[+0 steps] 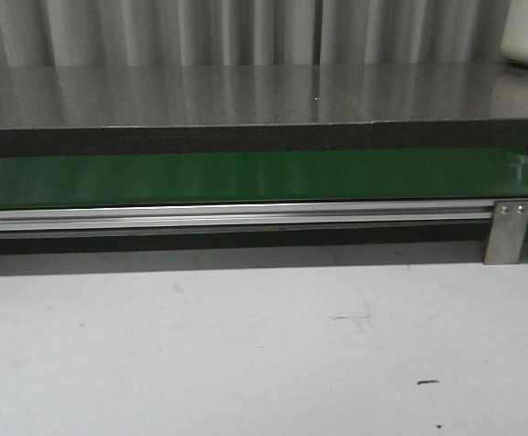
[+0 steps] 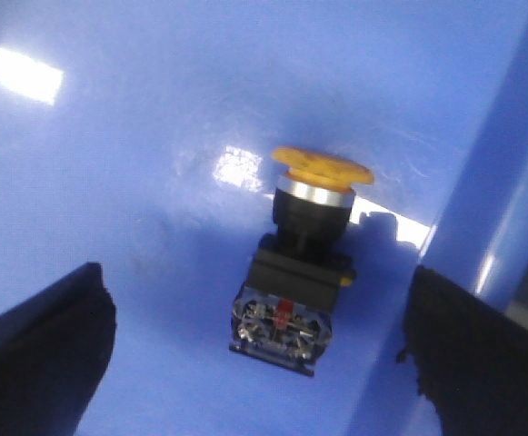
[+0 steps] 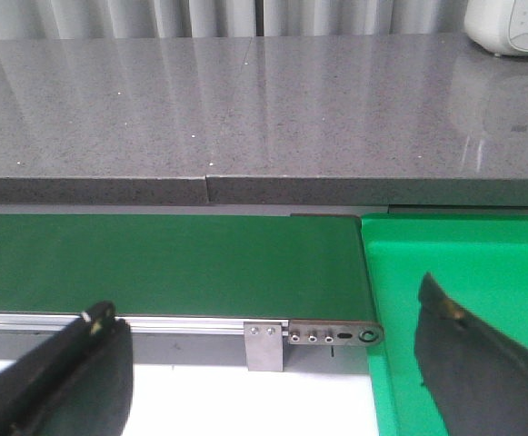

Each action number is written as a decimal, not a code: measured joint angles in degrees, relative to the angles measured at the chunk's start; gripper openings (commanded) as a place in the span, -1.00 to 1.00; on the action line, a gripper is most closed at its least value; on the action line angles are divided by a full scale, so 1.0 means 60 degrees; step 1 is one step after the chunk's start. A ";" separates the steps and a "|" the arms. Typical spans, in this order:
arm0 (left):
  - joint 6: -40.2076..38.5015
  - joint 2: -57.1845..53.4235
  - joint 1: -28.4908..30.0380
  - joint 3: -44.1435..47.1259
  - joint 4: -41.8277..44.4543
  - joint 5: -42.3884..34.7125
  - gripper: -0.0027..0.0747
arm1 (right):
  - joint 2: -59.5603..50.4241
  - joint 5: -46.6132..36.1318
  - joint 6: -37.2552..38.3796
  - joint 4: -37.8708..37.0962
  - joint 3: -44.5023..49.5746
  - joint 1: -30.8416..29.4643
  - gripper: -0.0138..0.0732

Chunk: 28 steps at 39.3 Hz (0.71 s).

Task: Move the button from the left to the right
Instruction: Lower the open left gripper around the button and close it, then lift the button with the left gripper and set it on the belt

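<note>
In the left wrist view the button (image 2: 295, 263) lies on its side on the floor of a blue bin (image 2: 136, 163), its orange cap (image 2: 322, 167) pointing away from the fingers and its terminal end toward them. My left gripper (image 2: 259, 350) is open above it, one dark finger on each side, not touching it. My right gripper (image 3: 273, 363) is open and holds nothing; it hangs over the near rail at the end of the green belt (image 3: 164, 259). Neither gripper nor the button shows in the front view.
A green tray (image 3: 463, 272) sits just past the belt's end. The blue bin's side wall (image 2: 500, 182) rises close to the button. A grey stone counter (image 1: 245, 91) runs behind the belt (image 1: 245, 177), with a white appliance (image 3: 509, 27) at its far right. An aluminium rail (image 1: 227, 216) and bracket (image 1: 507, 232) edge the belt.
</note>
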 measured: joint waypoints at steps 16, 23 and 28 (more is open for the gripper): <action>0.0202 0.1443 0.0035 -0.0569 0.0056 0.0446 0.27 | 0.0000 0.0000 0.0000 0.0000 0.0000 0.0000 0.80; 0.0440 0.1499 0.0035 -0.0606 0.0017 0.0471 -0.17 | 0.0000 0.0000 0.0000 0.0000 0.0000 0.0000 0.80; 0.0502 0.1499 0.0035 -0.0628 0.0017 0.0478 -0.48 | 0.0000 0.0000 0.0000 0.0000 0.0000 0.0000 0.80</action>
